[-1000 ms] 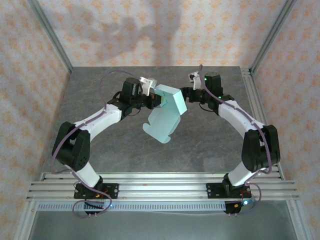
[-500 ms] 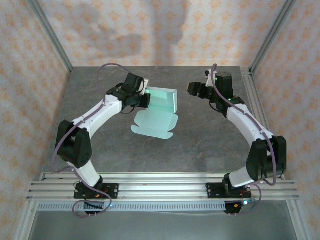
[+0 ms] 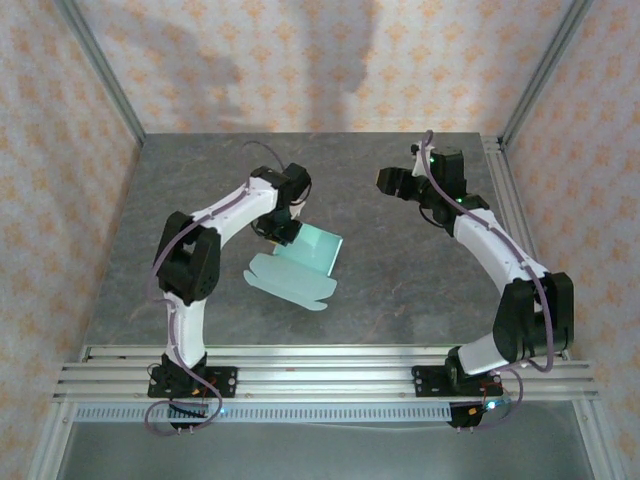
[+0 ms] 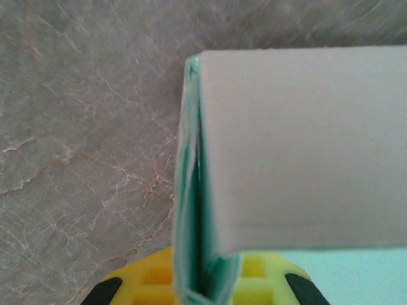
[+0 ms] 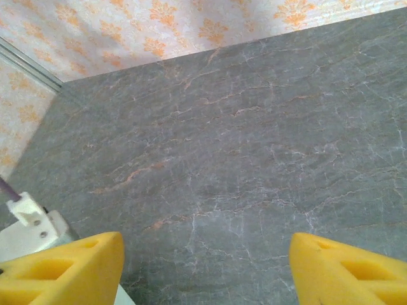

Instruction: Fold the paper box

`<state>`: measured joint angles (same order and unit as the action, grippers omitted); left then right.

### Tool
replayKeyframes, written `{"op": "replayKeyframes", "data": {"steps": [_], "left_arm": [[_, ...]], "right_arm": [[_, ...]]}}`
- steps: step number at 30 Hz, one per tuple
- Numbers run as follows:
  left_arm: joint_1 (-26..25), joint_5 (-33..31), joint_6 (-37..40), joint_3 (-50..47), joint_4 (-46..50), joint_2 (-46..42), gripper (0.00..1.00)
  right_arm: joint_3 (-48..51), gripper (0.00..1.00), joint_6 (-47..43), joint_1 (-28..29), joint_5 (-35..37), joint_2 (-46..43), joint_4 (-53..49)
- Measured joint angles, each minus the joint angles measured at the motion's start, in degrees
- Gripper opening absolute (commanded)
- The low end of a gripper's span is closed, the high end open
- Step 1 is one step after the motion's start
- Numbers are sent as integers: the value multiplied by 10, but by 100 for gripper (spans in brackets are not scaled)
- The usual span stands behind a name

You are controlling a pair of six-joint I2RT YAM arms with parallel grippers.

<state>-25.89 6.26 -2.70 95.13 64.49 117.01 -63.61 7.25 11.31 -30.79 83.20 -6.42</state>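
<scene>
The paper box (image 3: 300, 268) is pale mint-blue card, partly folded, with one wall raised and a flat tabbed flap lying on the grey table toward the near side. My left gripper (image 3: 285, 229) is shut on the box's raised edge. In the left wrist view the folded card (image 4: 299, 146) runs down between the yellow fingers (image 4: 137, 283) of the gripper (image 4: 203, 287), which pinch it. My right gripper (image 3: 390, 182) hovers at the back right, apart from the box. It (image 5: 206, 273) stands open with only bare table between its yellow fingers (image 5: 63, 267).
Aluminium rails (image 3: 320, 365) run along the near edge by the arm bases. Metal frame posts (image 3: 100, 70) and patterned walls close the left, back and right sides. Bare grey table (image 3: 400, 290) lies between the box and the right arm.
My left arm has swung the box down and toward the near side, and its flap now lies on the table. The right gripper let go, drew back to the right, then held still.
</scene>
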Motion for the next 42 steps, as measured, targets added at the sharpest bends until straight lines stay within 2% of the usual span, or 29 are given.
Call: {"op": "replayKeyframes", "data": {"steps": [2,3,4,7,16,19,23,29,32,36,42], "left_arm": [[0,-4,8,9,14,21,0],[0,-7,12,14,21,33,5],[0,-8,14,18,27,42,16],[0,-14,23,31,41,60,33],[0,-14,28,57,51,64,70],[0,-14,26,51,41,56,79],[0,-22,12,21,9,8,81],[9,-48,-34,-70,-106,-161,83],[20,-61,-50,-106,-165,-240,87],[26,-93,-65,-167,-238,-315,100],[29,-112,-69,-261,-305,-398,100]], "right_arm": [[4,69,0,0,0,-7,0],[6,70,0,0,1,-11,-1],[9,70,0,0,2,-15,-1],[15,69,0,0,4,-25,-1],[18,70,-10,2,18,-29,-9],[18,70,-18,8,26,-28,-18],[13,70,-31,29,36,-21,-31],[-24,71,-61,82,60,40,-54],[-43,76,-74,115,77,78,-64],[-77,78,-95,169,103,134,-76],[-129,79,-112,239,120,224,-78]]}}
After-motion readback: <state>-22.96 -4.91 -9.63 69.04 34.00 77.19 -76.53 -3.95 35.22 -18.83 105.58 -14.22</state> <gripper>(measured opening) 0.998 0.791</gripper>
